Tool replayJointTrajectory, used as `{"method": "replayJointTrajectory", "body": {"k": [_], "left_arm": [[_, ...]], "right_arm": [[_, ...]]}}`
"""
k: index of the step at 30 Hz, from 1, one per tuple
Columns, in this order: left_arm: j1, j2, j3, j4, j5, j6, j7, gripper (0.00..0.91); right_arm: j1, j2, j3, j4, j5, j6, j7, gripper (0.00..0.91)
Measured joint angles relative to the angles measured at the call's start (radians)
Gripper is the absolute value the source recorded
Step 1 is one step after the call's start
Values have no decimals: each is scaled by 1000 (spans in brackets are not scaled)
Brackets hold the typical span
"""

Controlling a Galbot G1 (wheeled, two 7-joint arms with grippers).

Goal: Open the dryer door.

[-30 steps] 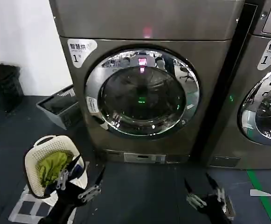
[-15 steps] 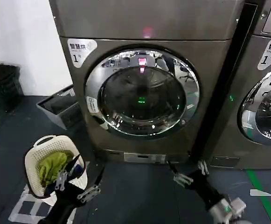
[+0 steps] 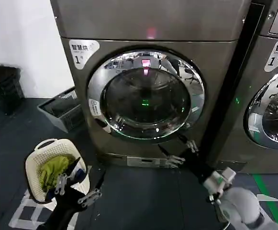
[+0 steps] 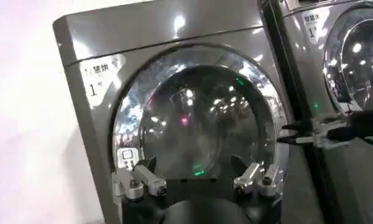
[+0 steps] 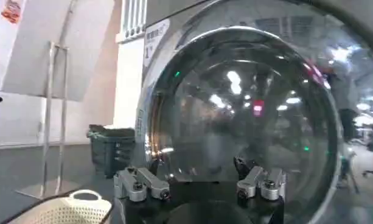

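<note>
right gripper [image 3: 177, 150] spread open and empty, raised just below the lower right rim of the dryer door [image 3: 146, 95], shut on the dryer [image 3: 148, 28]. nearer by far than the left gripper [image 3: 81, 183], open, parked low beside the laundry basket [image 3: 36, 165].
</note>
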State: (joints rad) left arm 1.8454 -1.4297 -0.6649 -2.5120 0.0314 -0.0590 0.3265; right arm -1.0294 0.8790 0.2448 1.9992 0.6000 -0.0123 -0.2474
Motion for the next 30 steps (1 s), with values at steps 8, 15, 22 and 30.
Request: {"method": "replayJointTrajectory", "body": {"k": [8,15,22,30], "left_arm": [[3,-3,0,0,3,0,0,907],[4,-3,-3,0,2,0,1,907],[0,-6,-6,3,1,0,2,907],[-2,-12,-7,4,-1,1,3,907]], "right_arm": [[207,9,-175,-92,34,26,4,907],[357,53,-299,-192,38,27,23,907],[484,98,-401,-277,57,14,36,907],[578,142,-476,-340,59,-10,71,907]]}}
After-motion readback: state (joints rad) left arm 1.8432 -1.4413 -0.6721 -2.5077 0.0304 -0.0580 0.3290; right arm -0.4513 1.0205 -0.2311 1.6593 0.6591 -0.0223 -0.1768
